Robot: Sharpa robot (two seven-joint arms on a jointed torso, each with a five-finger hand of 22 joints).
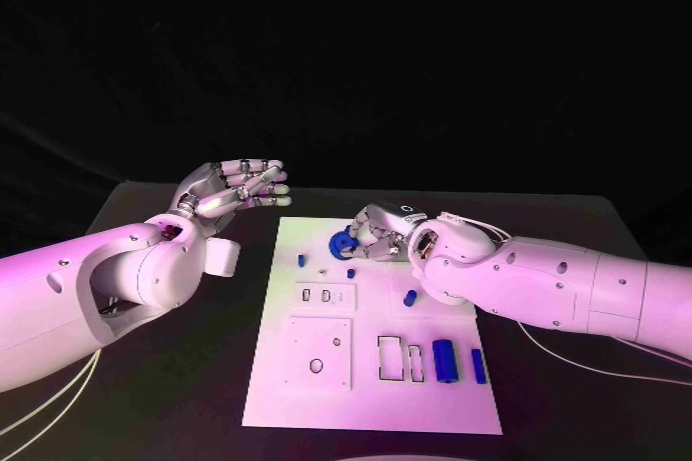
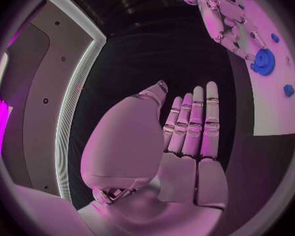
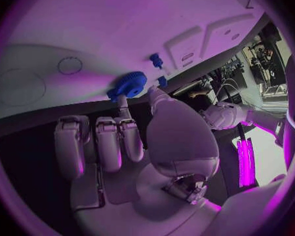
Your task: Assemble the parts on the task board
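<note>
Your right robot hand sits at the far end of the task board, fingers curled down around the blue gear; from the right wrist view one fingertip touches the gear's rim, so read it as pressing or steadying, though you cannot tell if it truly grips; likely it is seating the gear on the board, since the gear lies flat on the plate there.

Your left robot hand hovers off the board, well clear of the gear on the board's left side, above the counter; fingers straight and apart, nothing in it; probably parked so it stays out of the way.

Out from the gear: small blue pegs lie just nearer you; farther down the board, two blue blocks rest beside empty rectangular slots, not yet inserted.

The right wrist view gives you the fingertip contact, which the head view also shows; the left wrist view shows the left palm bare, and the gear from the side.
</note>
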